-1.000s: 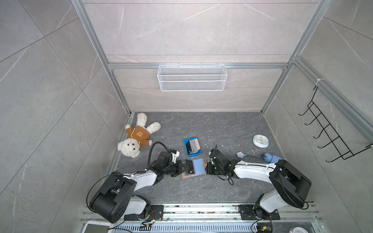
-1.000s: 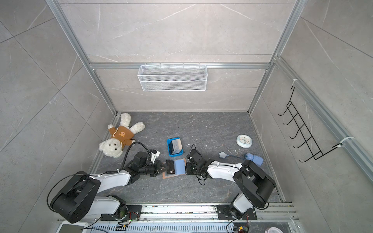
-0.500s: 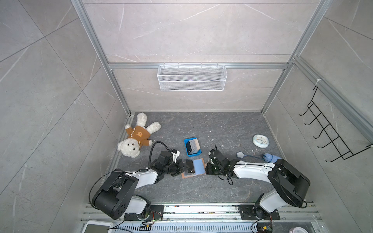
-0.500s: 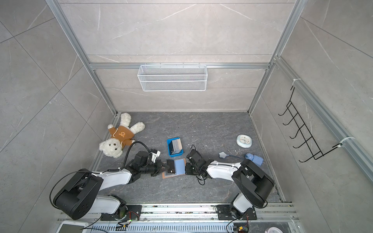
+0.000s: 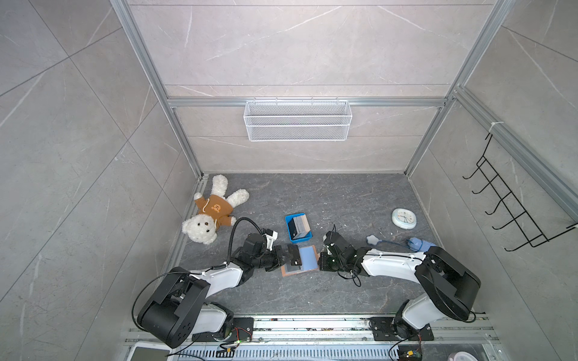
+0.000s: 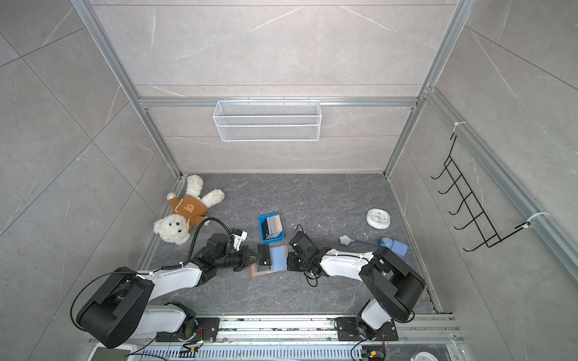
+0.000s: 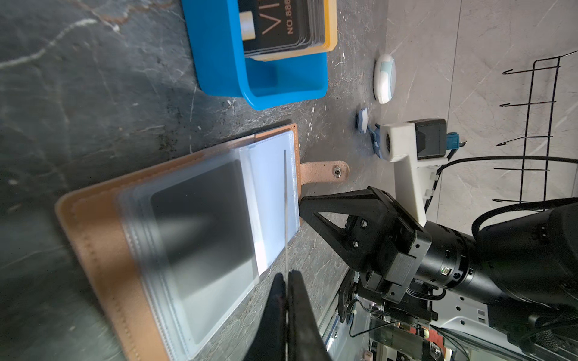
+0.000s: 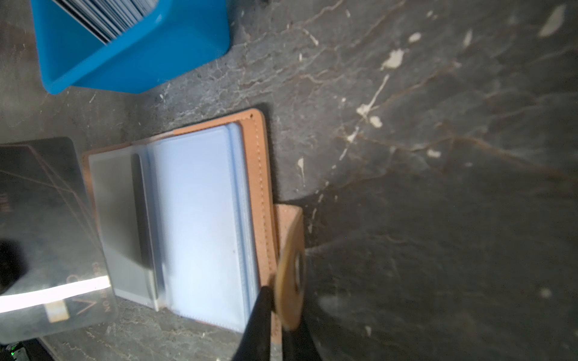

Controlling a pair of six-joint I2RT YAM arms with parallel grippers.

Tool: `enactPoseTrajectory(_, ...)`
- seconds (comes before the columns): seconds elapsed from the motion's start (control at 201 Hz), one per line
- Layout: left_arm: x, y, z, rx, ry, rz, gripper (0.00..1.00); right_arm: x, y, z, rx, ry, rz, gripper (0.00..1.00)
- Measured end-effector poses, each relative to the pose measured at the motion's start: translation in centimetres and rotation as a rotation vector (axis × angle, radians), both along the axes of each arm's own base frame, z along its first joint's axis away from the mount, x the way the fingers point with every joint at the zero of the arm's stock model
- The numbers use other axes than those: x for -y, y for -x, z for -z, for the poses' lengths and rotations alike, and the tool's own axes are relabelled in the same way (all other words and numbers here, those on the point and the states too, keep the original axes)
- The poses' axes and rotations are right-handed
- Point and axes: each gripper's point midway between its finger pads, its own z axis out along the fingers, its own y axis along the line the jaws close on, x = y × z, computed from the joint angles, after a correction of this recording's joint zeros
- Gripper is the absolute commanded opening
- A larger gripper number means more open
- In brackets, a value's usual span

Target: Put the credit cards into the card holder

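One thin black plastic credit card with pale VIP lettering was what we found clamped in the left gripper, whose fingers were pressed together on its edge. In the left wrist view the card showed only as a fine line rising from the fingertips. In a top view it hung above the left page of the tan leather-like card holder, which lay open on the dark grey stone-patterned tabletop between the two arms, its clear bluish plastic sleeves facing up. We could not tell whether the card touched a sleeve. The right gripper was closed on the card holder at its snap-button strap, on the side away from the card. Just behind the holder we saw the other credit cards standing on edge as a stack in a small blue rectangular plastic tray. Further out, a white teddy bear in a brown hoodie lay near the left wall, a round pale alarm clock lay well apart to the right, and a white wire basket hung on the back wall.
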Motion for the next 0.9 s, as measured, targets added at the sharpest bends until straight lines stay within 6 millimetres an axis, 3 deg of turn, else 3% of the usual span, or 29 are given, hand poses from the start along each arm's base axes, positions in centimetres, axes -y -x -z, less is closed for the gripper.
enactPoseTrajectory(0.418, 0.2, -0.2, 2.4, -0.058, -0.023, -0.012, 0.00, -0.1, -0.1, -0.1, 0.003, -0.003, 0.000, 0.12)
enactPoseTrajectory(0.901, 0.3, -0.8, 3.1, -0.086, -0.015, -0.047, 0.00, -0.1, -0.1, -0.1, 0.003, -0.003, 0.000, 0.13)
